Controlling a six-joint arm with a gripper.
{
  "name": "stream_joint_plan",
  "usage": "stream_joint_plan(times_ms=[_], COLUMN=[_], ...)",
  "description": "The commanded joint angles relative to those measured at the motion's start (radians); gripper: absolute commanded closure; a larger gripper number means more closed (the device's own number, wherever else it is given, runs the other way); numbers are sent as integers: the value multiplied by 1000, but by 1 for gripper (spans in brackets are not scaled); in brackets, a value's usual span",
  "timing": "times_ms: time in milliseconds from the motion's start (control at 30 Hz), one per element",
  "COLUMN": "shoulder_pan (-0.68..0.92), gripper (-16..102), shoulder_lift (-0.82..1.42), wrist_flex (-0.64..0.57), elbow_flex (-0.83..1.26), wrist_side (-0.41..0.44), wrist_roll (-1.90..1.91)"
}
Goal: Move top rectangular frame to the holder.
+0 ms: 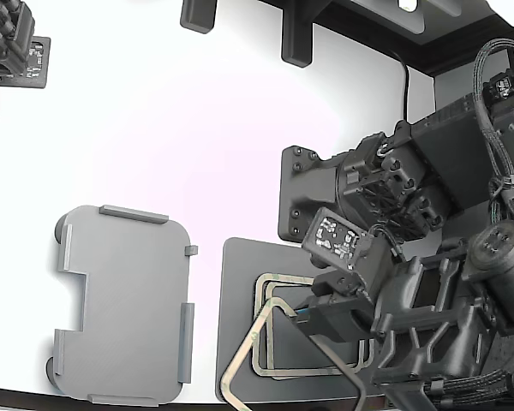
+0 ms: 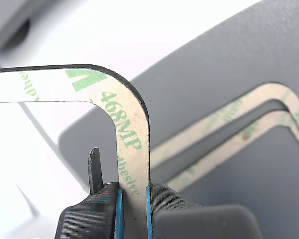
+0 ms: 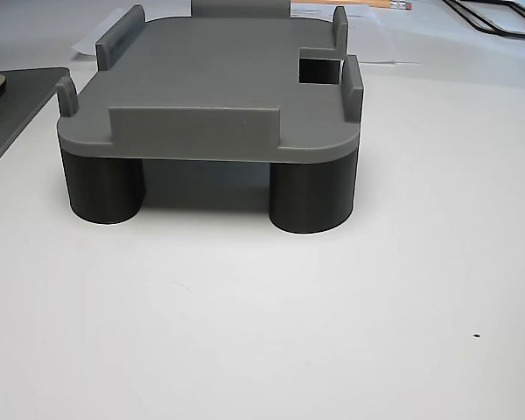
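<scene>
Since your gripper (image 2: 133, 196) is clamped on one side of the top frame (image 2: 124, 119) and holds it tilted up off the stack (image 1: 270, 342) just beneath (on the dark mat (image 1: 240, 257)), the lift is done. Carrying remains: the holder (image 1: 124, 300) sits well apart, bare, raised tabs at its edges.

The arm (image 1: 428, 214) is built of blocky matte black housings fastened with round screws. Just above the gripper (image 1: 304, 315) sits a dark circuit board with white markings. Braided black cables (image 1: 497, 128) loop beside the arm. The gripper's fingers (image 2: 89, 216) are black, edged with blue strips.
</scene>
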Motion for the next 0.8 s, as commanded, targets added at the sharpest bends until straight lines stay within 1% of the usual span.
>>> stream_joint_plan(times_ms=[0,67,167,233,267,400,500,767], shoulder_pan=[-92,-158,-242,-295,-314,-379,-403,-411], gripper=[94,94,93,95,96,96,96,96], shoulder_lift=[-44,-104,-221,-293,-319,-403,-446,-480], wrist_flex=[8,9,9,9,9,9,9,9], elbow_flex=[-103,-156,-250,-304,-321,-400,-431,-430], wrist_side=[0,-6,9,9,12,37,38,-9], wrist_roll=[265,318,353,353,350,364,365,422])
